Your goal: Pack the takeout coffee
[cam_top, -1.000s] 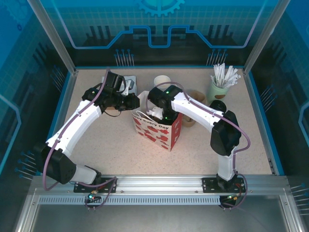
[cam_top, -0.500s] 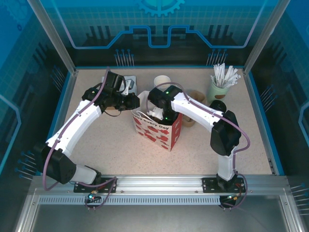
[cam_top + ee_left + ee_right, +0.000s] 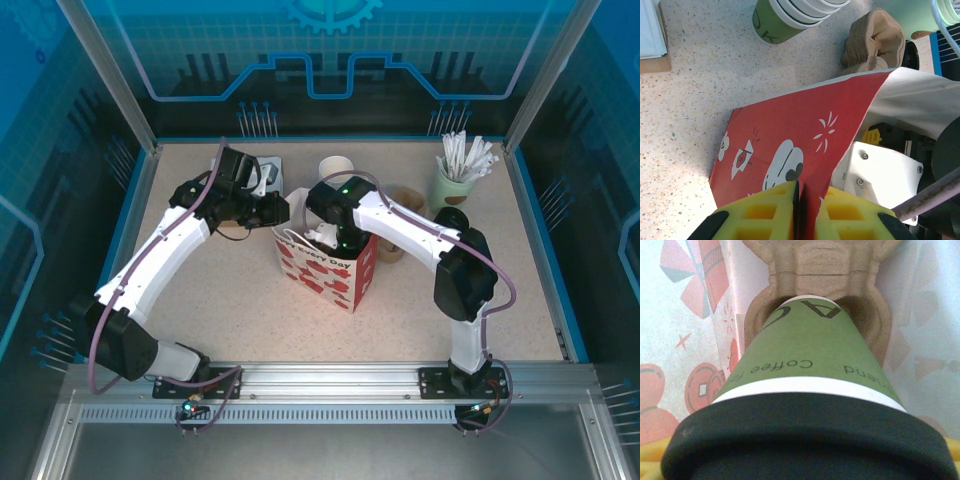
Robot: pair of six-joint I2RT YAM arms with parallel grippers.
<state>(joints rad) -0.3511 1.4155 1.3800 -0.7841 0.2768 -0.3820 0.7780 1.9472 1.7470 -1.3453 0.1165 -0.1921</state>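
Left claw [image 3: 799, 210] pinched bag [image 3: 790, 125] rim, holding mouth wide. Right claw [image 3: 323, 238] down inside bag, clasping cup [image 3: 805, 345] near lid; cup base at carrier [image 3: 825, 265] socket, looked partly in. Best: lower straight, seat fully, then spread claw, lift clear of bag wall
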